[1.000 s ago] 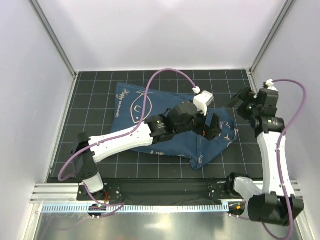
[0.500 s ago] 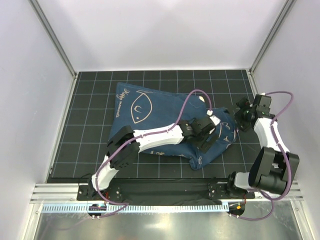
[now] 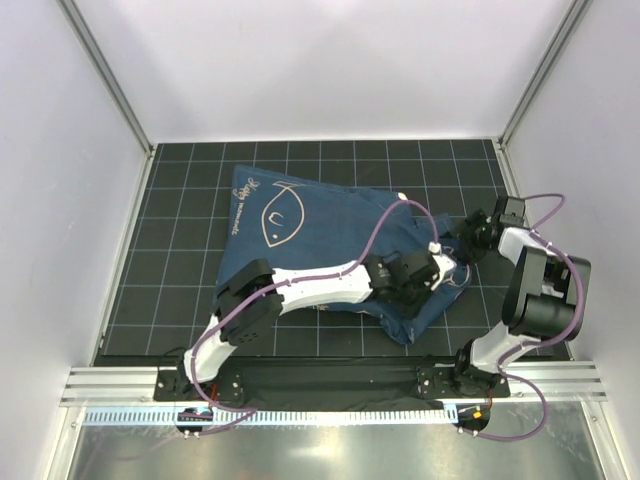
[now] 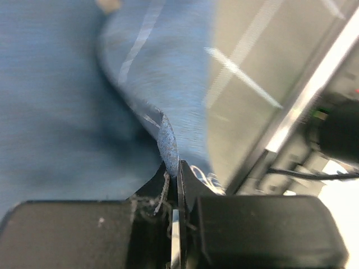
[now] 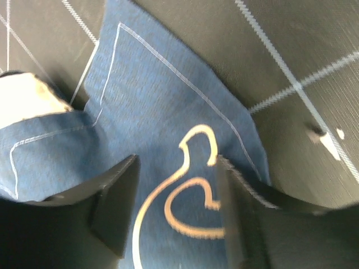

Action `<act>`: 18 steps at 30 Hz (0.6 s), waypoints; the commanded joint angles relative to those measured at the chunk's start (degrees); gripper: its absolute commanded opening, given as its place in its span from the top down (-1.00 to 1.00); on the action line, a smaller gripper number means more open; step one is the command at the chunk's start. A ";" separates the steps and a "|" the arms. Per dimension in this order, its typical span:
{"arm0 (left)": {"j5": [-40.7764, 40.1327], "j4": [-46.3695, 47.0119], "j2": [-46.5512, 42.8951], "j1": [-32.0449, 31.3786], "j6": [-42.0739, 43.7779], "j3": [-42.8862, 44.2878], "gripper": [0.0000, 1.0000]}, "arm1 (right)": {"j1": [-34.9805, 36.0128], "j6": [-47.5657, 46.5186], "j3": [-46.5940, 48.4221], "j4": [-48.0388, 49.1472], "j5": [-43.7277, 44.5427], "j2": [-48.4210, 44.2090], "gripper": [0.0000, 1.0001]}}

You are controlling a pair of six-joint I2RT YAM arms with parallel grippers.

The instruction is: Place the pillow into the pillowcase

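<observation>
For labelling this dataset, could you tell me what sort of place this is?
Most likely a lab robot cell: white walls in aluminium framing, a black gridded mat, a left arm and right arm bolted to a rail.

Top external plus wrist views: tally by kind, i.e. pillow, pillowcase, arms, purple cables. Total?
Pillowcase: 1
Pillow: 1 (only a white corner shows, in the right wrist view)
Arms: 2 (left arm, right arm)
Purple cables: 2 (left cable, right cable)
Total: 6
</observation>
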 commanded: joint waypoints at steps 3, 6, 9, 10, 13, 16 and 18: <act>8.75 11.80 -3.71 -4.79 -0.72 -5.92 0.97 | 0.01 0.91 5.16 4.48 -2.24 4.79 -0.08; 9.64 15.07 -4.24 -7.51 0.16 -8.92 0.99 | 0.01 1.00 8.06 4.92 -3.56 7.87 0.33; 8.76 17.01 -4.42 -9.10 -0.37 -11.12 1.00 | 0.01 1.26 10.61 5.09 -2.25 10.59 0.45; 9.45 18.32 -4.50 -9.19 -0.89 -11.65 1.00 | 0.01 1.35 11.23 5.27 -1.89 11.12 0.46; 10.07 20.79 -4.68 -9.28 -2.48 -13.15 1.00 | 0.01 1.62 13.60 5.45 -0.75 13.40 0.53; 10.17 22.29 -4.51 -9.37 -3.18 -13.24 0.99 | -0.08 1.97 15.88 5.01 1.09 15.60 0.53; 9.11 22.73 -4.24 -9.37 -3.10 -12.63 0.99 | 0.01 2.06 17.20 4.57 1.88 16.83 0.53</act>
